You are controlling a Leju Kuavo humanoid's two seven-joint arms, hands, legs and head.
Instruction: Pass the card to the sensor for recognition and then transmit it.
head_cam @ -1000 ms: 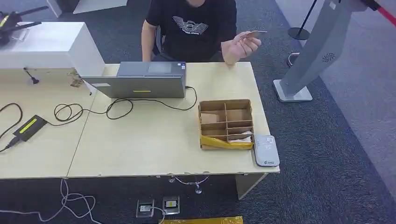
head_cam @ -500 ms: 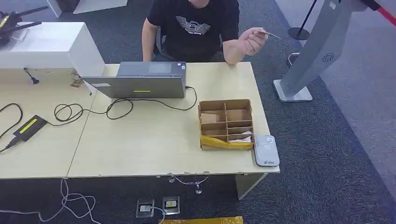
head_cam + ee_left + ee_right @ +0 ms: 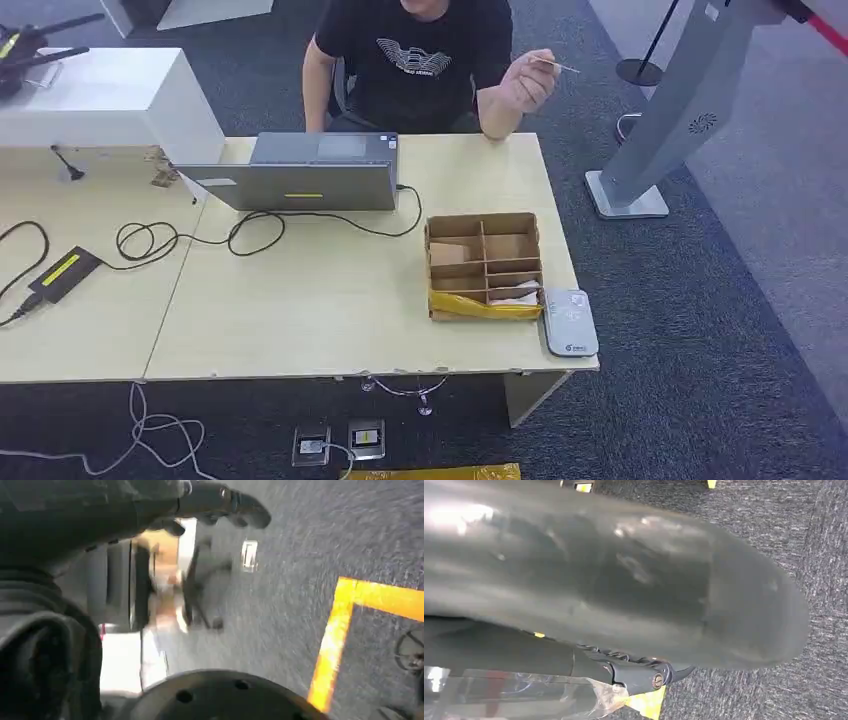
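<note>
A person behind the table holds a thin card [image 3: 556, 66] in a raised hand [image 3: 525, 88], above the table's far right corner. The grey card sensor [image 3: 571, 322] lies flat at the table's front right edge, beside a cardboard divider box [image 3: 485, 265]. In the left wrist view my left hand [image 3: 220, 502] hangs over the carpet, its dark fingers stretched out and holding nothing. In the right wrist view the dark fingers of my right hand [image 3: 639, 672] lie straight with nothing in them; a grey rounded part hides the rest.
A grey laptop [image 3: 310, 170] with a black cable sits at the back of the wooden table [image 3: 320, 320]. A power adapter [image 3: 62, 273] lies at the left and a white box [image 3: 100, 95] at the back left. A grey kiosk stand [image 3: 680, 110] rises on the right.
The person's hand has lifted the card slightly, swung it right and then a little back, turning it edge-on. Nothing on the table has moved.
</note>
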